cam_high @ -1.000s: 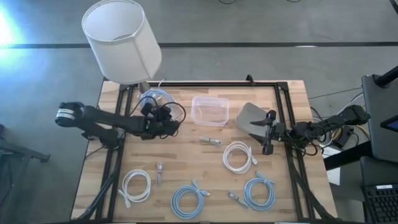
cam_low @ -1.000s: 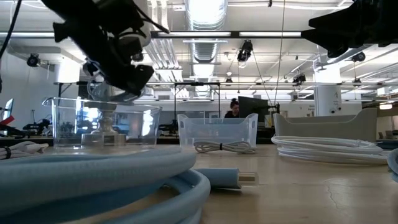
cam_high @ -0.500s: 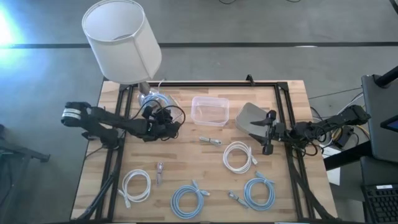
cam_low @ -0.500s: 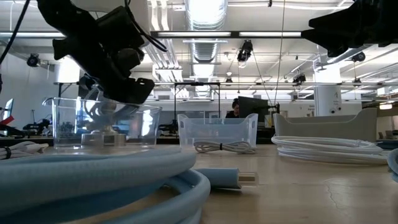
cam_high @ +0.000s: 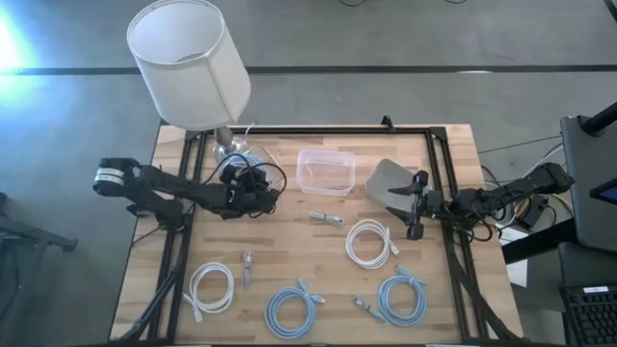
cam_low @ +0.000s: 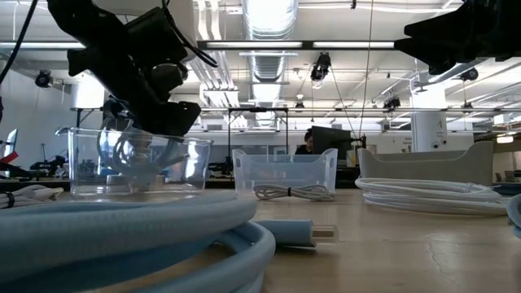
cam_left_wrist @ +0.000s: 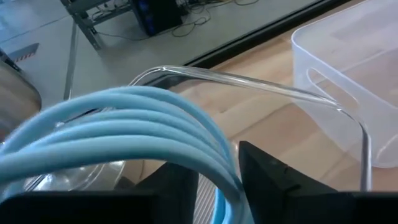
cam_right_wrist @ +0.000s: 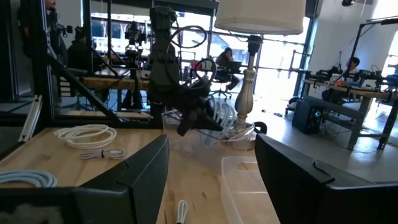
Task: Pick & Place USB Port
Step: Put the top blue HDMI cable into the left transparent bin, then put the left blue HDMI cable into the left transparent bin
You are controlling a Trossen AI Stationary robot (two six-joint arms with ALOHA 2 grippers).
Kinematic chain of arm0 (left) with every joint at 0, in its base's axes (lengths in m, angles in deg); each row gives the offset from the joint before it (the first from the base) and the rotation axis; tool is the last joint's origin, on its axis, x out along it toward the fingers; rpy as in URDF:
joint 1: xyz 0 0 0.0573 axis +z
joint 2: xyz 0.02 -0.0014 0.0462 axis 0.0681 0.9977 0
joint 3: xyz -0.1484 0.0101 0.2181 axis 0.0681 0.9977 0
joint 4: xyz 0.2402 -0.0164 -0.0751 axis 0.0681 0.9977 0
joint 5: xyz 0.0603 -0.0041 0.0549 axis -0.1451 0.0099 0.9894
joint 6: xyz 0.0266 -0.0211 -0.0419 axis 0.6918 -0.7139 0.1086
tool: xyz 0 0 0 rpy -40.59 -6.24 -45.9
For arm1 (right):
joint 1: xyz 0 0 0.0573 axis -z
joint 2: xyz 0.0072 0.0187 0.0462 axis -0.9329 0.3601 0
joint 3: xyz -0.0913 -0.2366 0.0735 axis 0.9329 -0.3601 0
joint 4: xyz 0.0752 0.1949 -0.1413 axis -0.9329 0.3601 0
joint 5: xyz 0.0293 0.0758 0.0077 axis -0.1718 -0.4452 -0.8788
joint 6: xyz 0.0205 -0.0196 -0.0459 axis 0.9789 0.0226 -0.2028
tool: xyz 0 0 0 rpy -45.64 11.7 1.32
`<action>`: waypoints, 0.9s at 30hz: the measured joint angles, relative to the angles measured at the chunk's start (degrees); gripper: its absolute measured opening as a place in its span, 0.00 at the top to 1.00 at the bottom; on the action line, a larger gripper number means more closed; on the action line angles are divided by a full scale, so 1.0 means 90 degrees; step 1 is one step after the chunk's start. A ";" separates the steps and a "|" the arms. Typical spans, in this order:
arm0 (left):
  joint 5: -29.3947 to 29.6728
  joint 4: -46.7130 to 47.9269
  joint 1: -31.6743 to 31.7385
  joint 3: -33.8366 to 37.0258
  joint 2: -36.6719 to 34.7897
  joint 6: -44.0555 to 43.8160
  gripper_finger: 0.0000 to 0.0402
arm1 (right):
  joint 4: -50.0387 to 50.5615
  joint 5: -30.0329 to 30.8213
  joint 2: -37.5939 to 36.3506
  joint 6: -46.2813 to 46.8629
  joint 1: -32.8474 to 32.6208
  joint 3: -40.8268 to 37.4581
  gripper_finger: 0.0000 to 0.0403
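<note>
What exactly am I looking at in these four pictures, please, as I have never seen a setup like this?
This is a robot with two dark arms at a wooden table. One picture looks straight down, one looks level across the tabletop, and two come from cameras on the arms' wrists. The left gripper has partly opened around a coiled light blue cable, releasing it into a clear bin beside the lamp. The right gripper waits open at the table's right side, near a grey tray. A second clear container sits mid-table, and more white and blue cable coils, such as a white coil, lie nearer the front edge.
</note>
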 joint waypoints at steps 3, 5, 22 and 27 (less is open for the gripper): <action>0.0004 0.0007 0.0014 0.0005 -0.0027 0.0002 0.66 | -0.0001 0.0000 0.0000 -0.0001 0.0000 0.0000 0.42; 0.0025 0.0015 0.0016 0.0009 -0.0042 0.0002 0.65 | 0.0000 0.0000 0.0001 -0.0002 0.0000 0.0000 0.42; 0.0034 0.0031 0.0046 0.0010 -0.0435 0.0383 0.61 | -0.0002 -0.0001 0.0000 0.0000 0.0000 0.0000 0.42; 0.0051 0.0015 0.0042 -0.0147 -0.0776 0.0826 0.61 | 0.0000 -0.0002 0.0002 0.0000 0.0000 0.0000 0.42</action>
